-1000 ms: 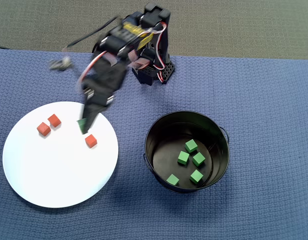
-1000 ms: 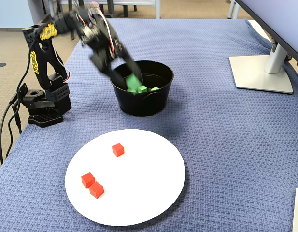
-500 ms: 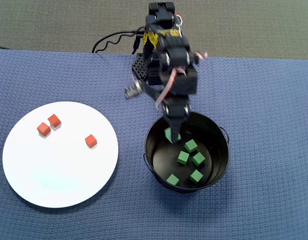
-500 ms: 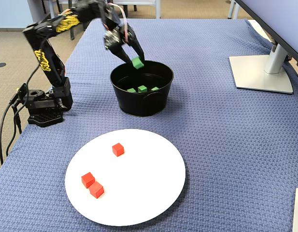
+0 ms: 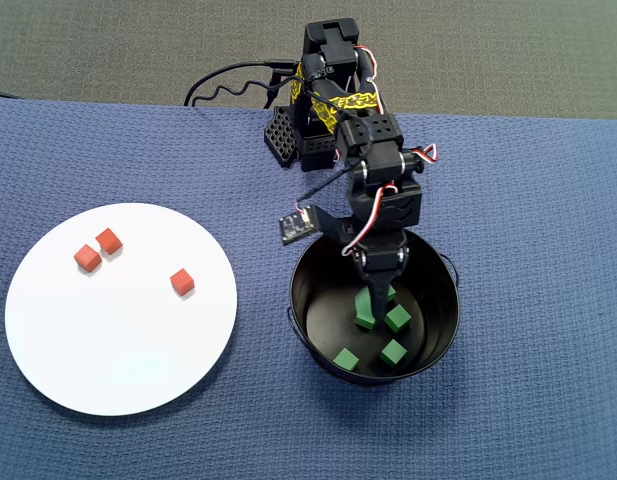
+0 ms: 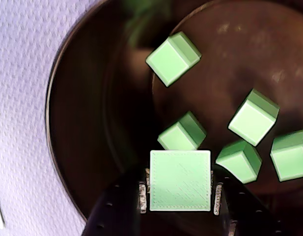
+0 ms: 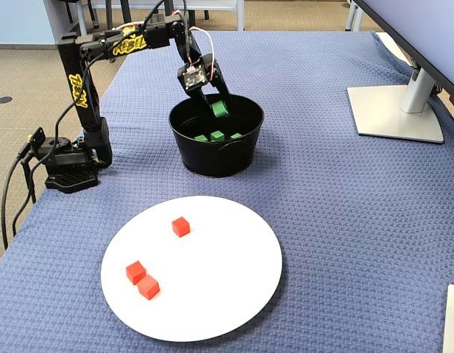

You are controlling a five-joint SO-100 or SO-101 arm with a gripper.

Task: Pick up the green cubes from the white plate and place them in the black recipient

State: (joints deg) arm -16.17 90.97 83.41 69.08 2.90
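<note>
My gripper [image 5: 374,298] is shut on one green cube [image 6: 179,180] and holds it inside the mouth of the black bucket [image 5: 308,285], above its floor. The held cube also shows in the fixed view [image 7: 219,109]. Several loose green cubes [image 6: 254,117] lie on the bucket floor, one at the far side [image 6: 173,58]. The white plate [image 5: 118,350] lies on the left of the overhead view and carries only three red-orange cubes [image 5: 182,282]; no green cube is on it. In the fixed view the plate [image 7: 212,287] lies in front of the bucket [image 7: 212,158].
A blue textured cloth [image 7: 344,206] covers the table. The arm's base [image 7: 68,165] and its cables sit at the table's edge. A monitor stand [image 7: 392,110] is at the right of the fixed view. A wire handle hangs on the bucket's side.
</note>
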